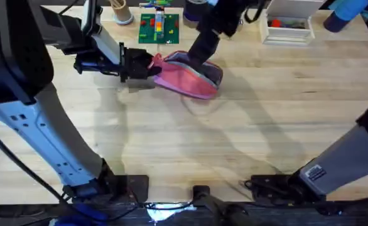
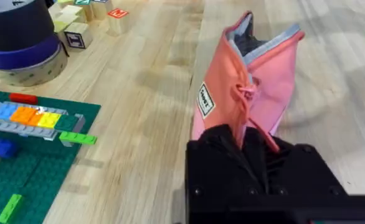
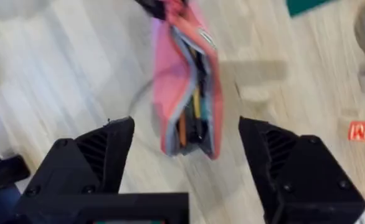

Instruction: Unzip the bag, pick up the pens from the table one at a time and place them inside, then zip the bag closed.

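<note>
Pens (image 3: 192, 118) inside open bag (image 3: 185, 81)

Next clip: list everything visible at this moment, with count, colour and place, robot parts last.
bag: one, pink, far middle of the table, zipper open, one end pinched by the left gripper
pens: orange and dark shapes inside the open bag; count unclear
green baseplate: one, green with coloured bricks, far edge of the table
tape rolls: three, stacked, dark over purple over pale, beside the baseplate
wooden blocks: several, pale, near the tape rolls
white box: one, white, far right
table: one, pale wood
left gripper: black, shut on the bag's end
right gripper: black, open, above the bag
</note>
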You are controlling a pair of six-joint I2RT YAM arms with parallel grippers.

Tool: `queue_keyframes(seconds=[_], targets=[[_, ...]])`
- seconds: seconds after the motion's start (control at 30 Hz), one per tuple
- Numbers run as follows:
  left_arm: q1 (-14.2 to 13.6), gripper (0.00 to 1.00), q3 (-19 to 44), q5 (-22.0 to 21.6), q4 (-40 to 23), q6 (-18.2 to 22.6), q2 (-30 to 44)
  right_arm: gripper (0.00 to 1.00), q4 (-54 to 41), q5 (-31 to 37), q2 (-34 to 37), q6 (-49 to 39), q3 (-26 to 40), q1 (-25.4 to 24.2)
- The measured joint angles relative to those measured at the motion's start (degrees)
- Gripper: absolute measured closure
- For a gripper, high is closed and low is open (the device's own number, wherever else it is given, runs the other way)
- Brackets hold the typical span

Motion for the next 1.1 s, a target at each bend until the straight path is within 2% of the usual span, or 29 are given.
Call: queue_keyframes(seconds=[0.07,0.1,0.17,0.27,0.3,0.37,0.63,0.83,1.0,1.1], targets=[[0.00,0.953,0.00,-0.02,0.01,0.01,0.00,0.006,-0.01,0.00,-0.09,-0.15,0.00,1.52],[0.00,0.878,0.00,0.02,0.03,-0.10,0.00,0.006,-0.04,0.02,-0.09,-0.18,0.00,2.13],[0.00,0.607,0.00,0.45,0.23,0.04,-0.01,0.006,-0.02,0.01,-0.09,-0.18,0.00,2.99],[-0.12,0.132,0.00,0.76,0.34,0.01,0.00,0.005,-0.04,0.02,-0.09,-0.18,0.00,3.68],[-0.16,0.043,0.00,0.86,0.39,-0.16,0.00,0.005,-0.03,0.02,-0.09,-0.18,0.00,3.78],[-0.15,0.010,0.00,0.90,0.42,-0.03,-0.02,0.005,0.07,0.02,-0.09,-0.18,0.00,3.83],[0.95,0.006,0.00,1.05,-3.21,-0.02,-0.02,0.006,0.21,0.45,-0.09,-0.14,0.02,4.48],[6.05,0.006,0.00,0.90,-6.29,0.41,0.00,0.007,0.37,7.15,-0.09,0.45,0.12,9.43],[10.65,0.006,0.00,0.90,-10.67,3.92,-0.01,0.009,3.02,9.54,-0.09,1.29,0.24,13.19],[12.03,0.006,0.00,0.83,-12.79,6.63,0.00,0.009,6.40,9.32,-0.09,1.86,0.24,13.36]])
